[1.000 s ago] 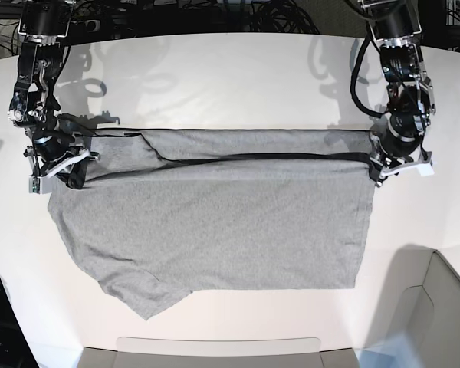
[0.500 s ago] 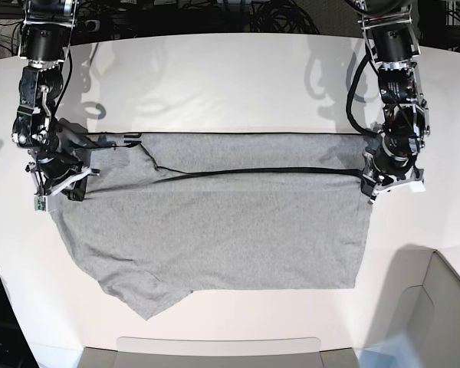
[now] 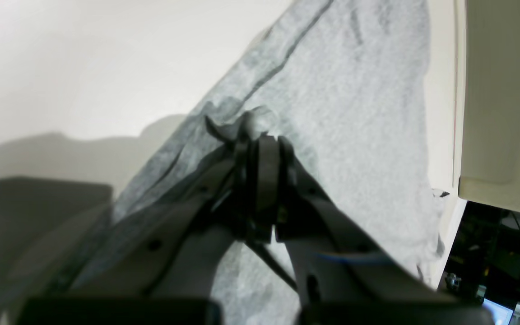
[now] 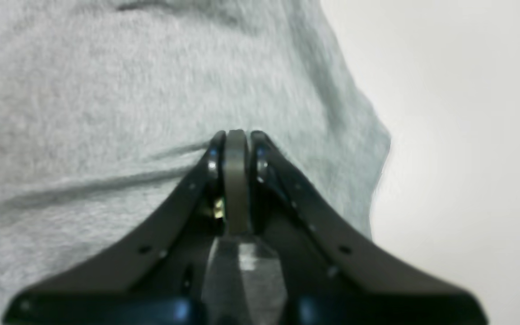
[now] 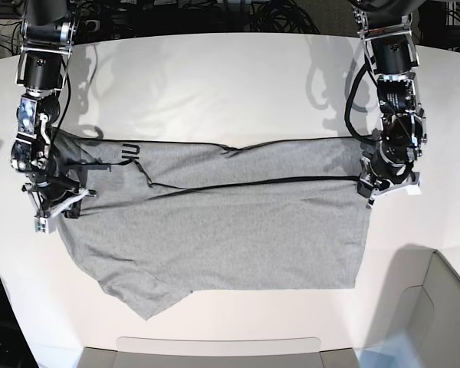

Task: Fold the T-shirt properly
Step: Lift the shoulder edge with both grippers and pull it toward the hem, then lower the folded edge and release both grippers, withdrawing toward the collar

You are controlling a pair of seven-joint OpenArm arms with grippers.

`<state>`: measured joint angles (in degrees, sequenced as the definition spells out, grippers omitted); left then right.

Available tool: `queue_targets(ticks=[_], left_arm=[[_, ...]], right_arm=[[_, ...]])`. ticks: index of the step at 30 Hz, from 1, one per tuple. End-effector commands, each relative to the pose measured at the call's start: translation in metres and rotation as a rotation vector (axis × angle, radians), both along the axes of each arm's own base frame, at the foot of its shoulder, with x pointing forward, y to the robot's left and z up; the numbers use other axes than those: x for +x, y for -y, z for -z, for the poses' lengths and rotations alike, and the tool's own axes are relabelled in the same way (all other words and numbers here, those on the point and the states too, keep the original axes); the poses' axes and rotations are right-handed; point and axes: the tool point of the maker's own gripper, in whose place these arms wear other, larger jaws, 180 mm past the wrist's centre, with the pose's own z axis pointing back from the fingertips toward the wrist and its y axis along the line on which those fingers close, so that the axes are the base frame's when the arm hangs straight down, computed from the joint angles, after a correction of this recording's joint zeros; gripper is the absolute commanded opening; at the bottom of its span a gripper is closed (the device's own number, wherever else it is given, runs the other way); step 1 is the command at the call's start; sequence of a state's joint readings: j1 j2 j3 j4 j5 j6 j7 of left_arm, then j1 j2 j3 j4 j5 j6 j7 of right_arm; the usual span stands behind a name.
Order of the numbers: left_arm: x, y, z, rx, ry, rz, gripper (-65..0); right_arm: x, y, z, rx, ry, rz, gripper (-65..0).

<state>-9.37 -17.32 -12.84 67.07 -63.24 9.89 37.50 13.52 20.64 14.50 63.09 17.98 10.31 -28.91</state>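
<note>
Grey T-shirt lay on my white table; left gripper and right gripper each clenched its far fold's ends.

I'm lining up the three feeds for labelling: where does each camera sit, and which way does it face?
Base: high, looking down at the T-shirt on the table; both arms show.
Left wrist: on the left arm, looking along the shut left gripper pinching cloth.
Right wrist: likewise, along the right gripper.
All three views share the T-shirt.
</note>
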Motion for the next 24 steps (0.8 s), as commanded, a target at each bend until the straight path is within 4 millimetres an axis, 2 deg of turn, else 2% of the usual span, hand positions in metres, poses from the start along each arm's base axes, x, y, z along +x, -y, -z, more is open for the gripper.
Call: queue_targets(ticks=[1,2,4,6,9,11,15,17,20,22,24], left_arm=[[0.014,-0.010,-0.021,0.029,0.055,-0.005,-65.0],[0.014,-0.010,-0.020,0.028,0.054,-0.003,-65.0],[0.015,-0.010,-0.023,0.030,0.061,-0.002,-59.8],[0.017,-0.009,-0.032,0.040,0.085,0.005,-55.5],[0.024,-0.006,-0.052,0.061,0.139,0.018,-54.8],[0.028,-0.006,-0.068,0.074,0.182,0.024,-54.8],[0.023,-0.003,-0.085,0.102,0.226,0.039,-54.8],[0.017,-0.002,-0.084,0.110,0.224,0.044,-54.8],[0.004,-0.001,-0.076,0.117,0.201,0.050,-54.9],[-0.005,0.005,-0.073,0.125,0.193,0.071,-55.8],[-0.015,0.015,-0.070,0.129,0.185,0.102,-60.2]], right_arm=[[0.012,0.011,-0.022,-0.023,0.065,0.012,-65.0],[0.012,0.010,-0.023,-0.021,0.068,0.011,-65.0],[0.013,0.005,-0.023,-0.013,0.072,0.009,-63.9],[0.014,0.004,-0.024,-0.010,0.078,0.009,-57.6],[0.016,0.001,-0.031,-0.013,0.097,0.001,-49.8],[0.018,-0.005,-0.044,-0.019,0.134,-0.015,-46.2],[0.011,-0.019,-0.066,-0.045,0.198,-0.058,-45.6],[0.004,-0.027,-0.076,-0.060,0.228,-0.084,-45.6],[-0.011,-0.042,-0.080,-0.062,0.247,-0.115,-45.6],[-0.023,-0.041,-0.080,-0.057,0.254,-0.101,-45.7],[-0.034,-0.040,-0.077,-0.040,0.255,-0.075,-46.7]])
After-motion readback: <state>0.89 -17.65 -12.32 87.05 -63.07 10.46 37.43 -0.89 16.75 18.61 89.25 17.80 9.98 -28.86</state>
